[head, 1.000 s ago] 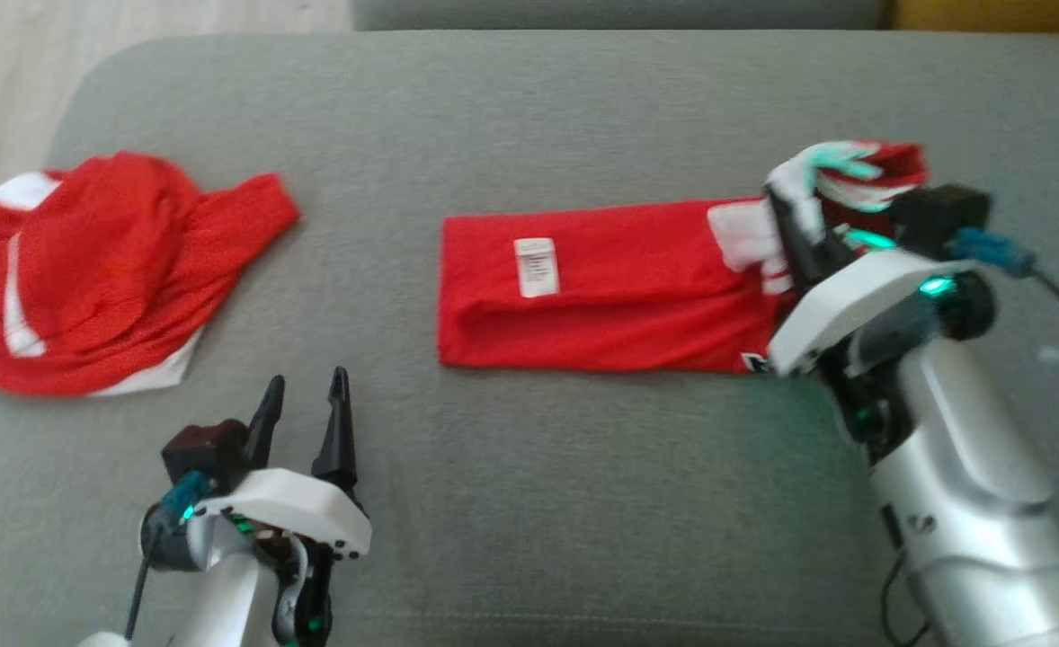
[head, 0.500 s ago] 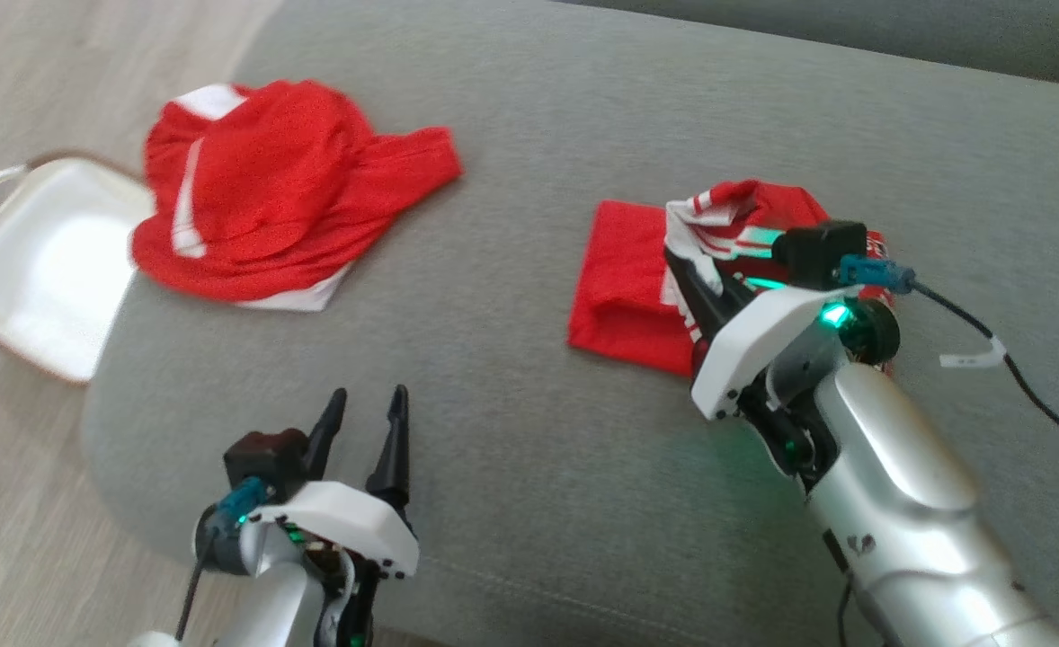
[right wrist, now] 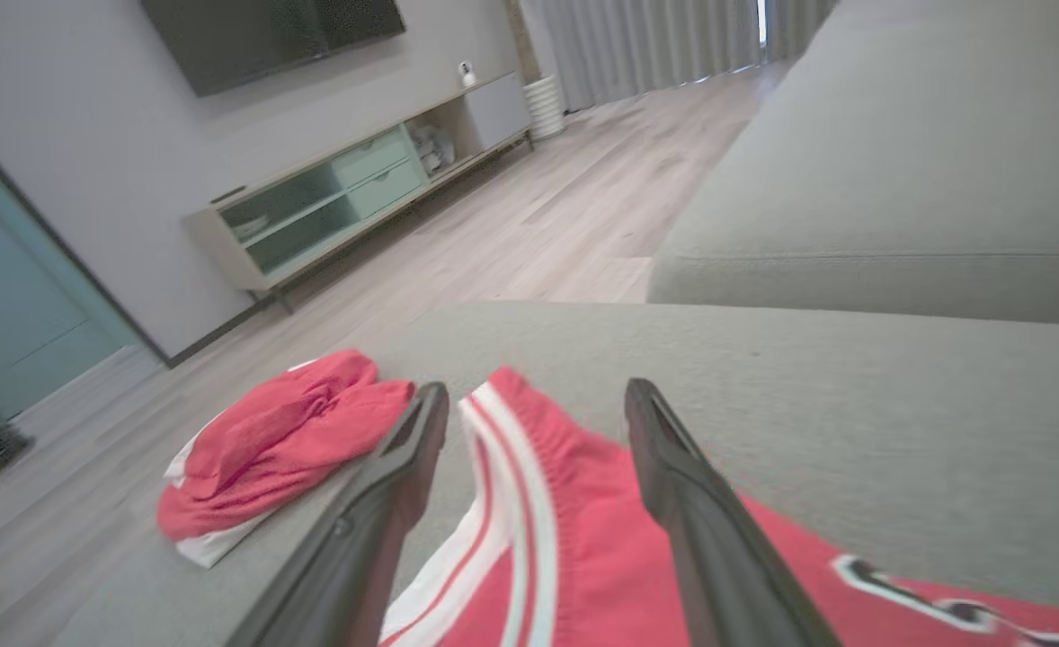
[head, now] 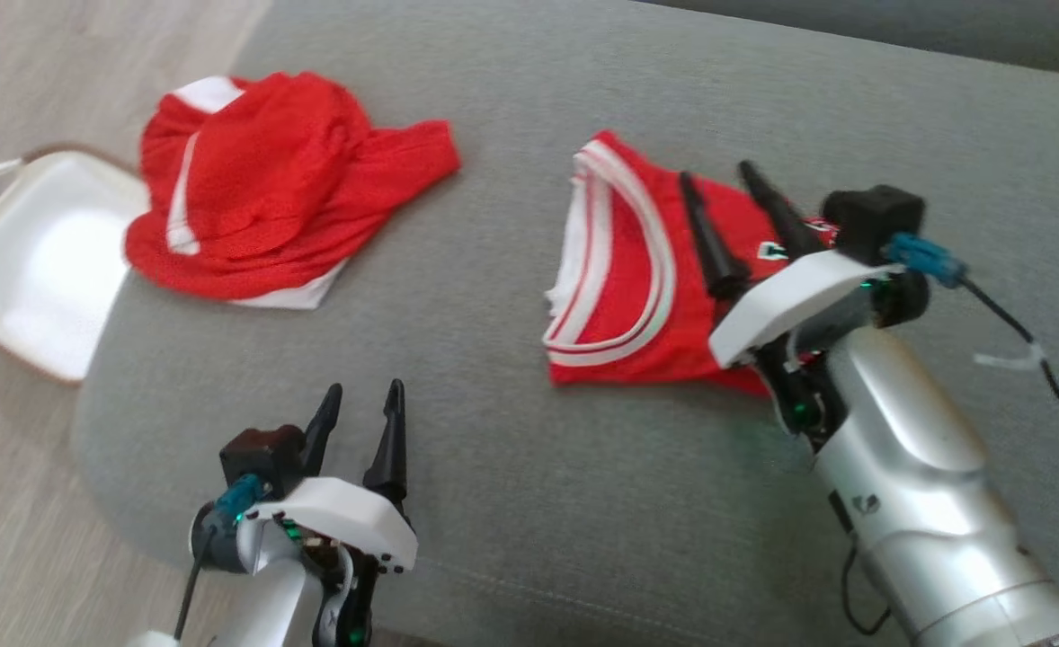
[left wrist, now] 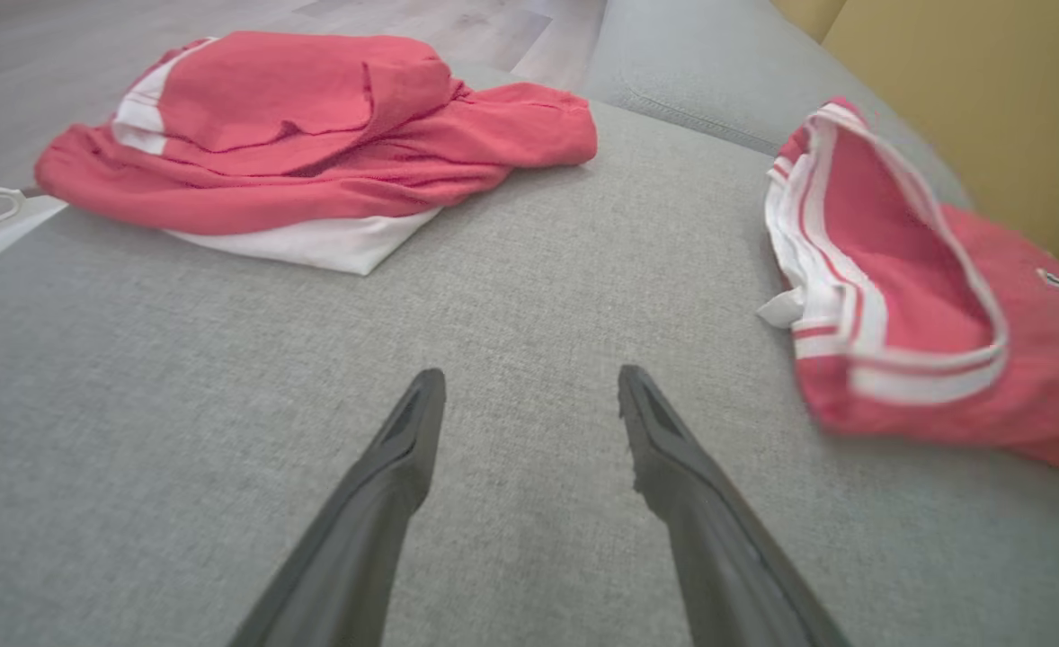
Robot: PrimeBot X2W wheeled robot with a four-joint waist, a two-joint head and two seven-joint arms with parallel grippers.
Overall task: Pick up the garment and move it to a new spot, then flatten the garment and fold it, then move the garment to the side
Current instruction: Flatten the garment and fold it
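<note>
**Head view: right gripper spread open over the folded garment, last move not yet made**

The folded garment point(head: 624, 296) lies on the grey cushion point(head: 493, 503), toward its right side and about midway between the near and far edges. It is doubled into a compact red block, and its white-striped trim curves along the edge facing the cushion's left side. The right gripper point(head: 715, 172) sits over it, its two dark fingers set wide apart with nothing between them. The right wrist view shows red cloth lying loose below the gap, so I judge the fold is finished and the cloth is resting on its own.

The left gripper point(head: 365, 388) is also open and empty, low over bare cushion near the front left edge and well apart from both cloths. That is probably a parked spot that leaves the work to the other arm.

A second red garment point(head: 269, 180) lies crumpled at the far left corner. A white tray point(head: 26, 261) sits on the floor just beyond that edge.

Moving the folded block aside seems to be what remains. The grip should pinch through all the layers, or the fold could fall open.
</note>
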